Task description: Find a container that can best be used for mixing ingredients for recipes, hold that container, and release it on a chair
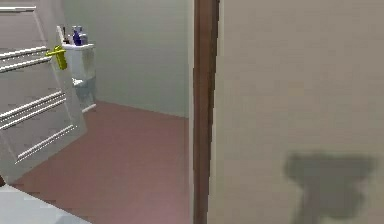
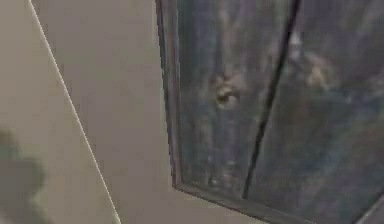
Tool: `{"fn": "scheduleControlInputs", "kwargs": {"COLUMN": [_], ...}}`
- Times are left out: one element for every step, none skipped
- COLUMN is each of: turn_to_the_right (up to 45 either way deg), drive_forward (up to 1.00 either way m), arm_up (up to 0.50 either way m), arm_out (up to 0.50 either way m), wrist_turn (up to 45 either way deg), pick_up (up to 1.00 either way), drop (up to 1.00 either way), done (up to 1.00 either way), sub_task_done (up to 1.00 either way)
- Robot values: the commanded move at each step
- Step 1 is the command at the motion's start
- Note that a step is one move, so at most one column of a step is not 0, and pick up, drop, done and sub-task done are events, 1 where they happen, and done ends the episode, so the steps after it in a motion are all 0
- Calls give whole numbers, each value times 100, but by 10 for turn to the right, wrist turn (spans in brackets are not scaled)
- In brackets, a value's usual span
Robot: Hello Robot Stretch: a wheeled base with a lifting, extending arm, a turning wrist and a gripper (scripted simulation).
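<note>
Robot body faced plain beige wall (image 1: 300,90) and brown wooden door-frame post (image 1: 205,110) close ahead; arm-reach side faced dark blue-grey framed wooden panel (image 2: 300,80), near.

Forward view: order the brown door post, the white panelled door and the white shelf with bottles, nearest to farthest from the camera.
1. brown door post: just right of the middle, reaching the bottom edge.
2. white panelled door: left side.
3. white shelf with bottles: upper left, beyond the door's edge.
</note>
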Motion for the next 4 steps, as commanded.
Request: {"fn": "scheduleControlInputs", "kwargs": {"turn_to_the_right": [-120,0,-450,-90], "drive_forward": [0,20,0,0], "arm_up": [0,0,0,0], "arm_out": [0,0,0,0], "wrist_turn": [0,0,0,0], "pick_up": [0,0,0,0], "drop": [0,0,0,0], "done": [0,0,0,0], "sub_task_done": [0,0,0,0]}}
